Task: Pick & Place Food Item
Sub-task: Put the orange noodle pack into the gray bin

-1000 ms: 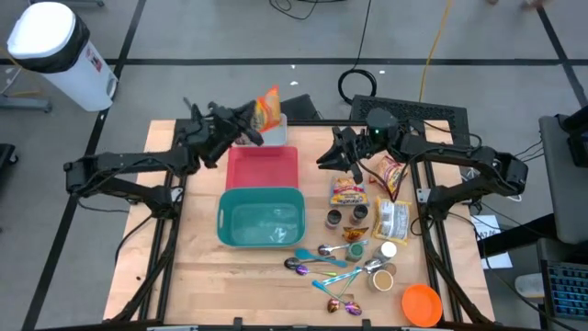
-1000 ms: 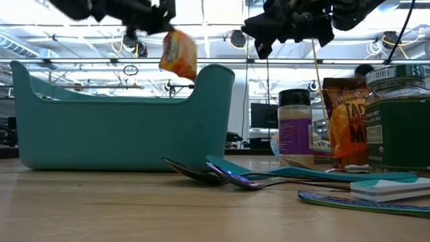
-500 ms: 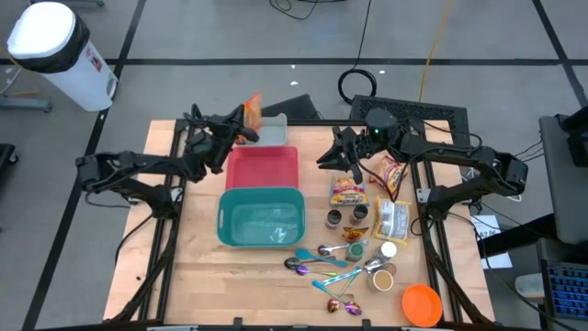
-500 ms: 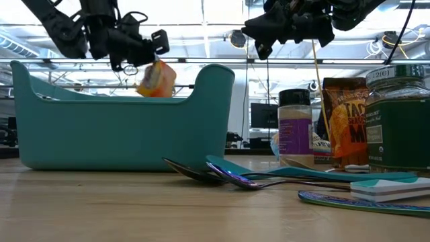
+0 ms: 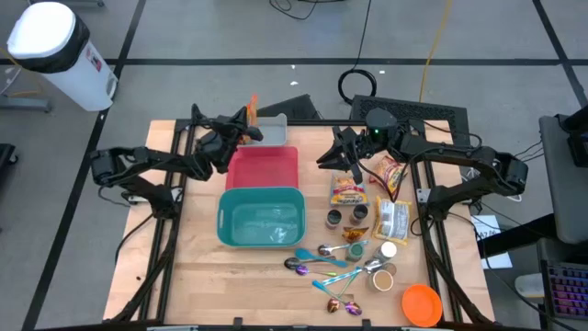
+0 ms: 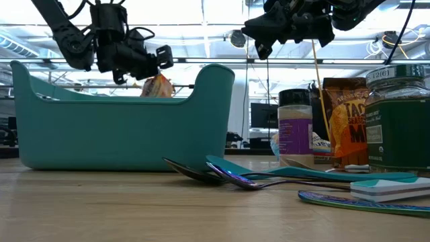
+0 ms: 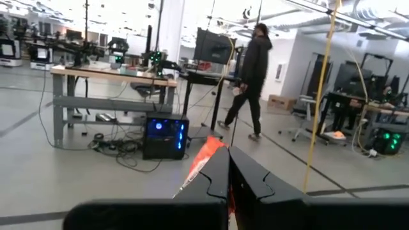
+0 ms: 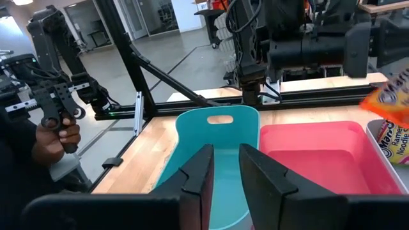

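An orange snack bag [image 5: 252, 114] hangs at the table's far side, by the left end of a grey bin [image 5: 274, 129]. My left gripper [image 5: 240, 134] is shut on it. In the low view the bag [image 6: 157, 86] shows behind the teal bin's rim, under the gripper [image 6: 149, 64]. In the right wrist view it [image 8: 391, 120] hangs over the grey bin [image 8: 378, 148]. My right gripper [image 5: 345, 158] hovers above the food packets [image 5: 348, 191], its fingers slightly apart [image 8: 226, 167] with nothing between them. My left gripper pinches the snack bag's upper edge [image 7: 203, 161] between its two fingers. The fingers come at it roughly level from the table's left. The bag hangs below the fingers, clear of the bins, edge-on to the high camera.
A red bin [image 5: 265, 165] and a teal bin [image 5: 262, 217] sit mid-table. Jars [image 5: 346, 216], spoons [image 5: 322, 262], an orange lid [image 5: 421, 303] and packets [image 5: 392, 219] fill the right side. A person's hand [image 8: 54, 137] holds a controller beyond the table; another person [image 7: 252, 73] walks far off.
My left gripper has sunk and drawn back toward the table's left edge, still shut on the snack bag. The bag has come down from high above the teal bin's rim to just behind it and has turned edge-on.
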### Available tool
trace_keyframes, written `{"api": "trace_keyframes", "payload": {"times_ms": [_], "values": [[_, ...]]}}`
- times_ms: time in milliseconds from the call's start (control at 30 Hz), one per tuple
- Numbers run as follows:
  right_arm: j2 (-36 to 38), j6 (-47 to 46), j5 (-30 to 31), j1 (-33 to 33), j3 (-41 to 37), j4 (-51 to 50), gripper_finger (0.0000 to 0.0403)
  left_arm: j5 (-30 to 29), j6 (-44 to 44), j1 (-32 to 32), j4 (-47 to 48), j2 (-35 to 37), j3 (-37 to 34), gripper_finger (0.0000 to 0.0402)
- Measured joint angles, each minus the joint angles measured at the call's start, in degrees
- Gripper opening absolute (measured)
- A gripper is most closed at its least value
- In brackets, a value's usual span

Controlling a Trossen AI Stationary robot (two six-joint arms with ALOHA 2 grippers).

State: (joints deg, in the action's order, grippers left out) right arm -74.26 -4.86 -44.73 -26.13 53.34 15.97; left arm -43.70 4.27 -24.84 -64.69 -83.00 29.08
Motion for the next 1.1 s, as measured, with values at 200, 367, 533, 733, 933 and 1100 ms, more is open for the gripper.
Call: {"api": "trace_keyframes", "payload": {"times_ms": [200,367,533,733,933,1100], "values": [[0.0,0.0,0.0,0.0,0.0,0.0,0.0065,-1.6,0.2,0.0,-0.5,-2.3,0.0,0.0003],[0.0,0.0,0.0,0.0,0.0,0.0,0.0064,-1.9,0.9,-0.3,-2.1,-4.7,0.0,0.0007],[0.0,0.0,0.0,0.0,0.0,0.0,0.0066,-1.9,0.8,-0.5,-4.8,-7.4,0.4,0.0006],[0.0,0.0,0.0,0.0,0.0,0.0,0.0062,-1.9,1.9,-2.2,-5.8,-9.6,0.5,0.0011],[0.0,0.0,0.1,0.0,0.0,0.0,0.0062,-1.1,1.3,-2.5,-6.6,-9.6,0.5,0.0004],[0.0,0.0,8.1,0.4,0.0,0.0,0.0063,0.0,-2.2,-1.6,-10.9,-9.3,0.5,0.0009]]}}
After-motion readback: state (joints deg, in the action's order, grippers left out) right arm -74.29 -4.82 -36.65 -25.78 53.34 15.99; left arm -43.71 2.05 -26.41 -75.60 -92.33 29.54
